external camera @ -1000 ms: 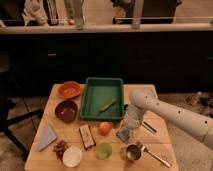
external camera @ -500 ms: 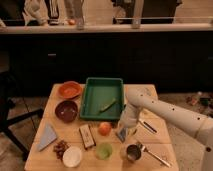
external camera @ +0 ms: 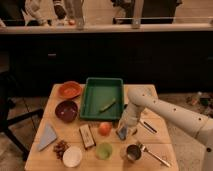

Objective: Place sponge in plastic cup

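since the gripper [external camera: 123, 128] is down right at the sponge [external camera: 121, 133], mid-table and near the plastic cup [external camera: 104, 150], i read this as the grasp step. can't tell if it's clamped on it or not. next move imo: confirm hold, lift clear, carry over the cup's mouth, release.

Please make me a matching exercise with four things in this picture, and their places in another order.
Things:
1 plastic cup
2 green tray
3 pale blue cloth
4 gripper

Places:
A at the sponge, right of the orange fruit
B far middle of the table
C between the white bowl and the metal cup
D near left corner

Pairs: 1-C, 2-B, 3-D, 4-A
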{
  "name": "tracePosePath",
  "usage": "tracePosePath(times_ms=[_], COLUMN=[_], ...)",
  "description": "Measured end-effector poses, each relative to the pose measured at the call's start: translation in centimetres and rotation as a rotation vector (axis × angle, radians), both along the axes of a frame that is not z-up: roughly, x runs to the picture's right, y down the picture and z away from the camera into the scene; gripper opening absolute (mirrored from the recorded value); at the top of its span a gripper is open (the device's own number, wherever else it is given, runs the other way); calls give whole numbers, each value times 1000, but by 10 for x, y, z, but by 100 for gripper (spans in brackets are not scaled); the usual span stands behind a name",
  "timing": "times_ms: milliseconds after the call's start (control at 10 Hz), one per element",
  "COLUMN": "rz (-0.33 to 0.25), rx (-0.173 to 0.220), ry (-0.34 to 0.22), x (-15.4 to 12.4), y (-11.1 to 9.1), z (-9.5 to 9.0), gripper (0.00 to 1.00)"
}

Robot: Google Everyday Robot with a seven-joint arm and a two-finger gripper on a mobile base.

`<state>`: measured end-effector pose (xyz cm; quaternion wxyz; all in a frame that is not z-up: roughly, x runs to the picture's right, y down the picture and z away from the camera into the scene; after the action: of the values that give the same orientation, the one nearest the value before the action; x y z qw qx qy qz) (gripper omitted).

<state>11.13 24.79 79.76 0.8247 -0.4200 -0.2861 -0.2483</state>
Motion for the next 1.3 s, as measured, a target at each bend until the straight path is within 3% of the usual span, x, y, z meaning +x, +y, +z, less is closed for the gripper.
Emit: tracePosePath(times_ms=[400, 900, 1300], rz=[18, 18, 17], rx=[-21, -20, -23], ry=[-8, -6, -2], x=[9, 9, 11], y=[14, 14, 15], z=[5, 5, 5], gripper=[51, 3, 0])
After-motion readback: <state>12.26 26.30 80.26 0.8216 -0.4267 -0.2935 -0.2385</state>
